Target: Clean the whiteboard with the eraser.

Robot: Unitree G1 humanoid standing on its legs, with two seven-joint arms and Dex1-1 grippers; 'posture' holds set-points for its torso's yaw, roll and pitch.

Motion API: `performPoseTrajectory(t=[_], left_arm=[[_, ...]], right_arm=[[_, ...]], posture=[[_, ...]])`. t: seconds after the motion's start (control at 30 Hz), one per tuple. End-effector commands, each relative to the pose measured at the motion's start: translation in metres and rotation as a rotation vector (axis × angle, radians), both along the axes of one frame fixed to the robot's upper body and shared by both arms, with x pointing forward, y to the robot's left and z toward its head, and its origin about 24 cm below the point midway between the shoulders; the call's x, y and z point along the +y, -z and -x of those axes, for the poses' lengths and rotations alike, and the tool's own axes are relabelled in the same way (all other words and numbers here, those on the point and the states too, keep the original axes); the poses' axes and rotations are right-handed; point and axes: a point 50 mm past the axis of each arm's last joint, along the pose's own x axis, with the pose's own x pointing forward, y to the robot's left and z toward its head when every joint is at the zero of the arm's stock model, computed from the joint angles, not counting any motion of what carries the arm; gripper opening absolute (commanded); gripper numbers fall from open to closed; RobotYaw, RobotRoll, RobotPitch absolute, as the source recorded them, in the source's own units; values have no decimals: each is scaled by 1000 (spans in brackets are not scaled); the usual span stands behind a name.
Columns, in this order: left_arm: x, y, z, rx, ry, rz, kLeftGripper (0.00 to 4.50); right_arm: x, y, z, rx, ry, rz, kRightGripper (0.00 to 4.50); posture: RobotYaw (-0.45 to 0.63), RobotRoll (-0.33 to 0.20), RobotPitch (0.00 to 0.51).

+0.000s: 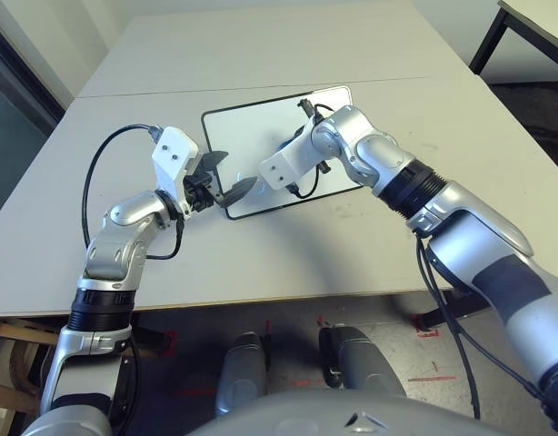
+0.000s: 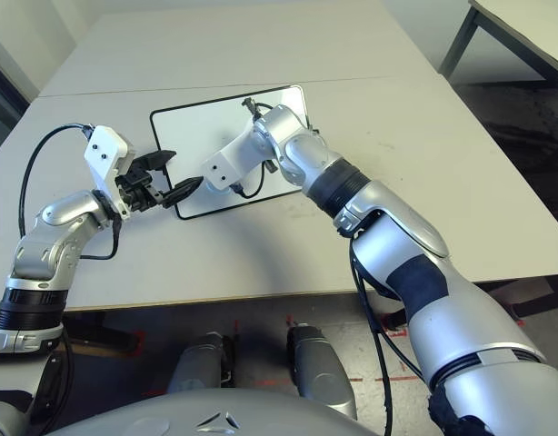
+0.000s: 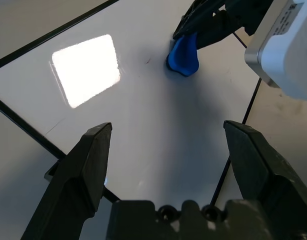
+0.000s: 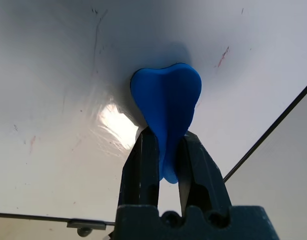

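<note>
The rectangular glossy white whiteboard with its thin black frame lies flat on the pale grey table, between your two arms. Your right gripper is clamped on the small bright blue bone-shaped eraser: the two black fingers pinch its narrow waist, and its broad lobed end is held above the board surface. The eraser's long axis runs in line with the fingers, and it hangs over the board without touching it.

The eraser is over the middle part of the board, toward the edge nearer you. Faint red flecks remain on the white surface just beside the lobed end, and a few thin dark streaks lie farther off; no full written mark can be made out. Judged from this, most of the board is already wiped, and your next strokes should carry the eraser sideways across those flecks.

Your left gripper stands with its fingers spread wide, holding nothing, just over the board's near left corner. From it the eraser lies straight ahead, apart from both fingers. The right arm alone does the wiping; keep the left fingers clear of the stroke path.
</note>
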Motion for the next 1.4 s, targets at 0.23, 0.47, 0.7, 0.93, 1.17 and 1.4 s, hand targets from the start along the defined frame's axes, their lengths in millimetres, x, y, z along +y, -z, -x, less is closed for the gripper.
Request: performPoseTrajectory(t=[0.23,0.47,0.7,0.93,1.17,1.4], left_arm=[[-4,2,0,8,14,-8,4500],[-7,2,-1,10,21,-6,4500],[-10,4,-4,13,33,4,4500],[-16,8,-8,15,50,15,4500],[-16,9,-10,11,51,17,4500],[-13,8,-9,3,41,16,4500]], right_arm=[[-44,-6,-20,1,162,19,337],[-44,-31,-10,140,244,-265,330],[-83,-40,20,370,317,-385,326],[-128,-36,28,588,655,-592,326],[-172,-14,9,664,1114,-825,325],[-194,13,2,690,1421,-986,321]], posture=[[-68,0,90],[-88,0,97],[-116,0,101],[-138,0,97],[-136,0,92],[-105,0,87]])
